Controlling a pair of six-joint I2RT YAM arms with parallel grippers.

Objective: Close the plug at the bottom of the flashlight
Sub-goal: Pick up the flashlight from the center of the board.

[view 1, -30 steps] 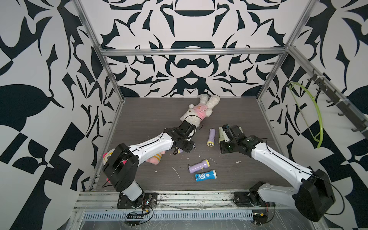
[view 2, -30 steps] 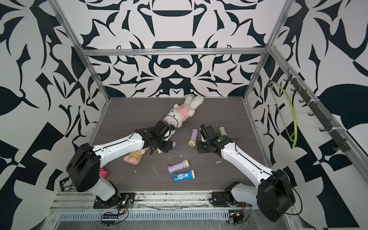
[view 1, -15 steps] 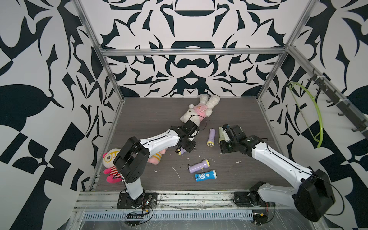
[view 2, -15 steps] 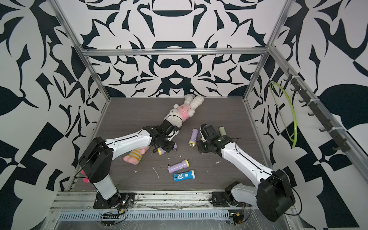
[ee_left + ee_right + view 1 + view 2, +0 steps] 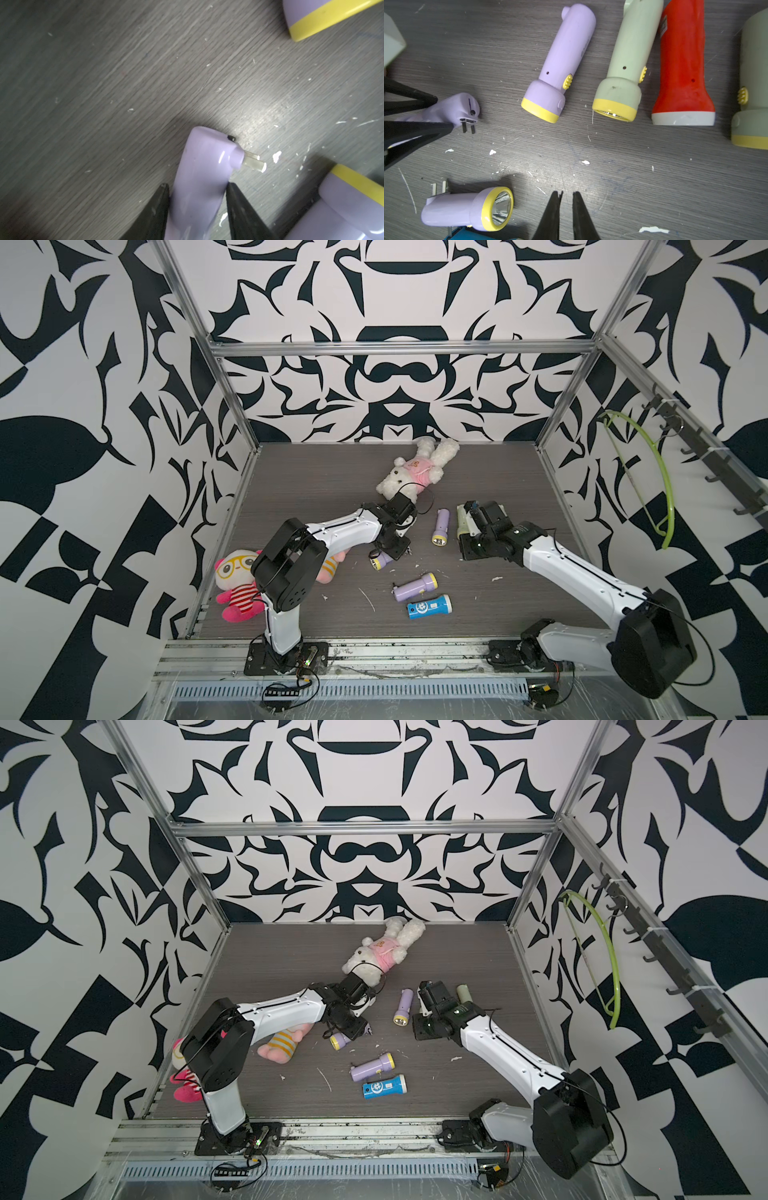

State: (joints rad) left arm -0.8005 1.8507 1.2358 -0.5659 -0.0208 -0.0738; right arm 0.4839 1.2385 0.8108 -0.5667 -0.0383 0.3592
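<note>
Looking over the table [image 5: 311, 489], which one is ours? (Ana)

The lilac flashlight [image 5: 381, 562], lying near the middle just beside the plush toy [image 5: 330, 568] under the left arm. Other flashlights lie loose around it, none touching. (Ben)

Who has it? (Ana)

The left gripper [image 5: 197, 185] is clamped across its body, one black finger on each side, and the tail end sticks out past the fingertips. The right gripper [image 5: 566, 193] hovers over bare table well apart from it, its jaws a narrow gap apart with nothing between them. (Ben)

How will it handle? (Ana)

I'd judge it a light, hollow plastic shell: stiff, but glossy and round, so it may slip or twist in a pinch. Holding it mid-body seems right, since that leaves the tail free. (Ben)

And the small part? (Ana)

The plug [image 5: 253, 162] is two thin metal prongs standing out from the tail. They look rigid and hinged, and a dark groove [image 5: 469, 104] beside them is probably where they fold. I'd push on their flat face near the tips. A sideways shove could bend them or spin the flashlight in the grip. (Ben)
</note>
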